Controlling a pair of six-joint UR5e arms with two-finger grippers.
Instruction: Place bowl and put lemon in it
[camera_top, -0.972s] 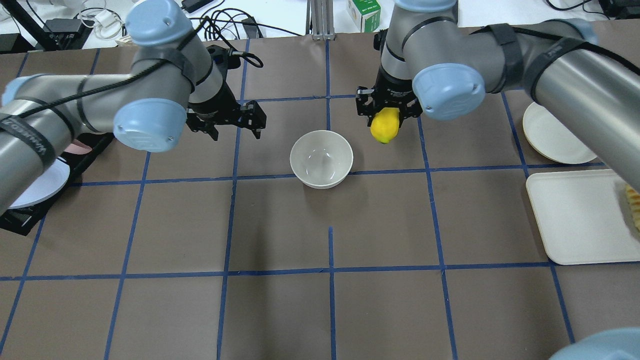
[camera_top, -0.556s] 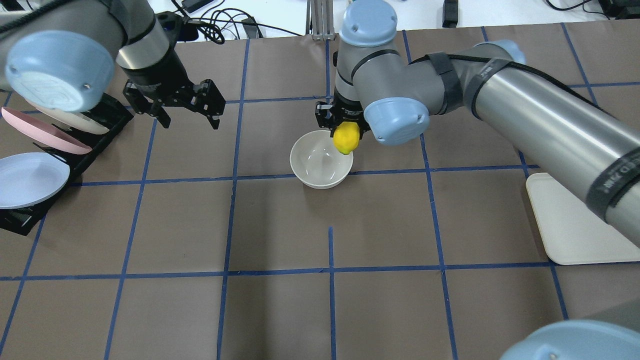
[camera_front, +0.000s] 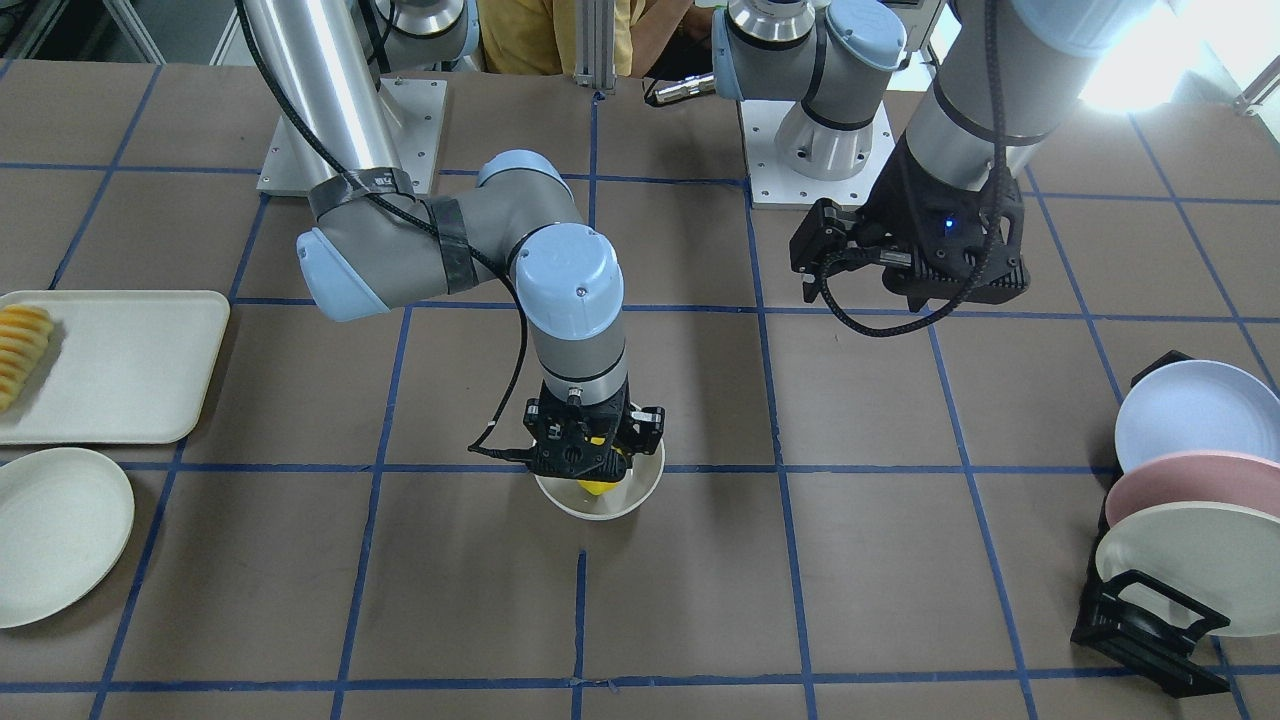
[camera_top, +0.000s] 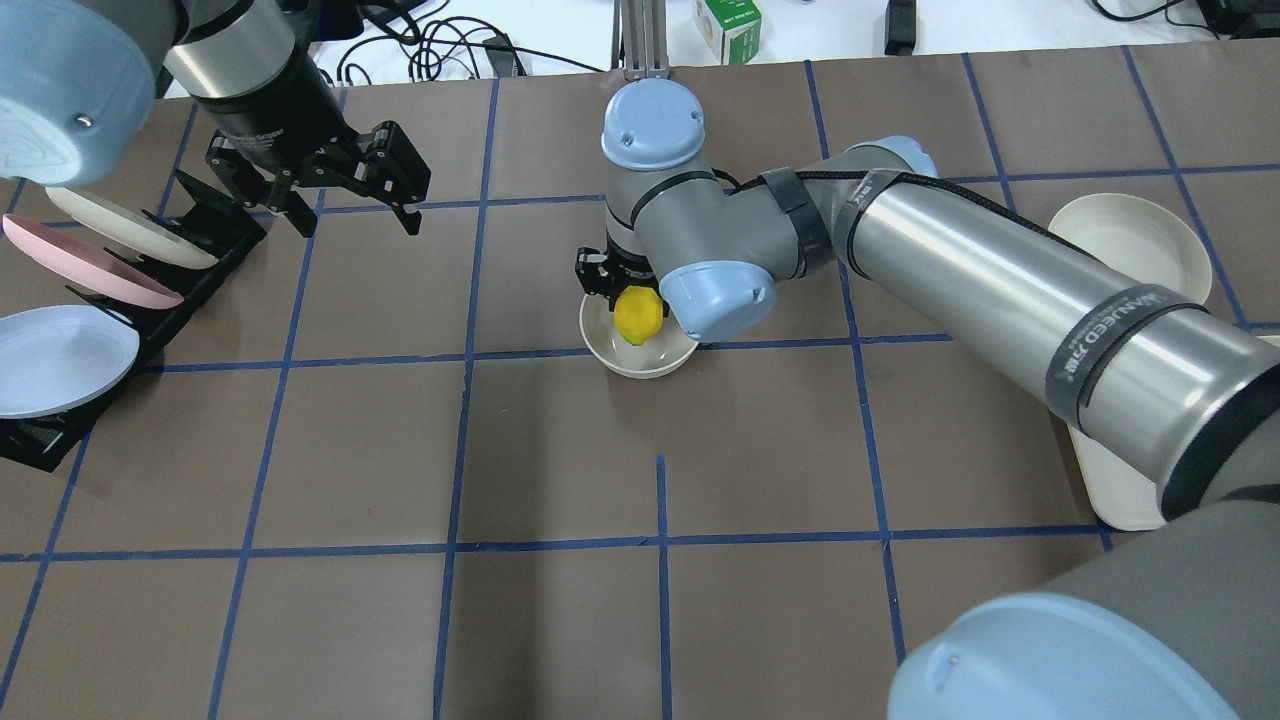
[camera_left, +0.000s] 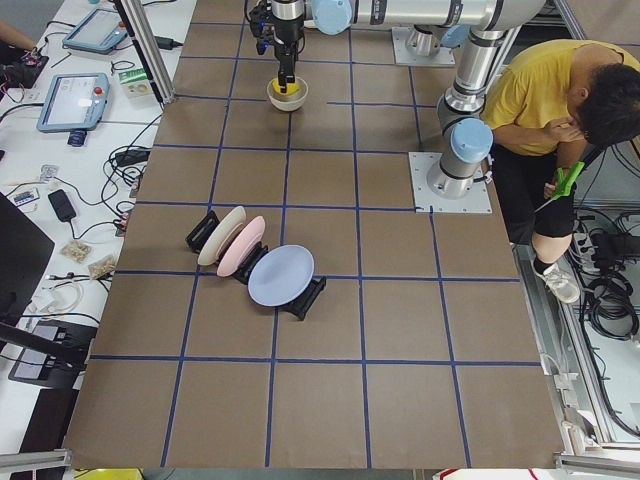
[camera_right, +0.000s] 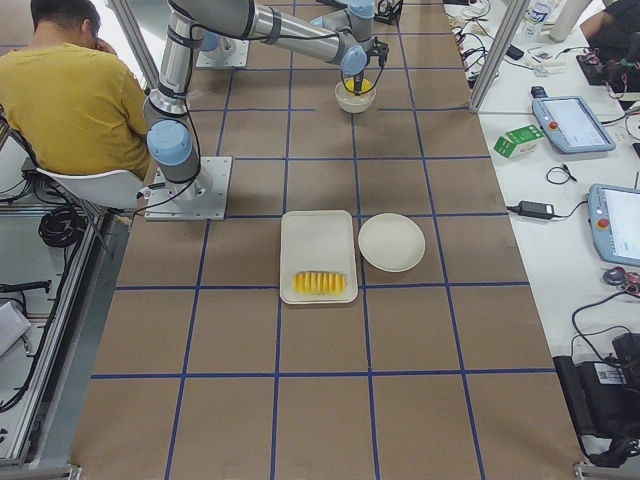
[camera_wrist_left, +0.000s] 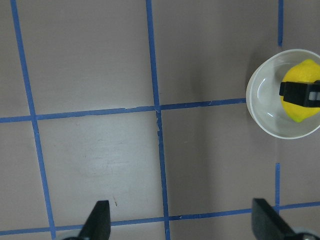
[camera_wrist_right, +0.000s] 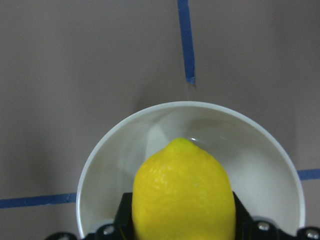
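Note:
The off-white bowl stands near the table's middle; it also shows in the front view and the left wrist view. My right gripper is shut on the yellow lemon and holds it point-down inside the bowl's rim. The right wrist view shows the lemon just above the bowl's glossy inside; whether it touches the bottom I cannot tell. My left gripper is open and empty, raised over the table to the bowl's far left, near the plate rack.
A black rack with white, pink and blue plates stands at the left edge. A flat off-white plate and a rectangular tray with a ridged bread roll lie at the right. A person sits behind the robot.
My right gripper has carried the lemon left from beside the bowl to over it and lowered it inside the rim. My left arm has drawn back and left, away from the bowl.

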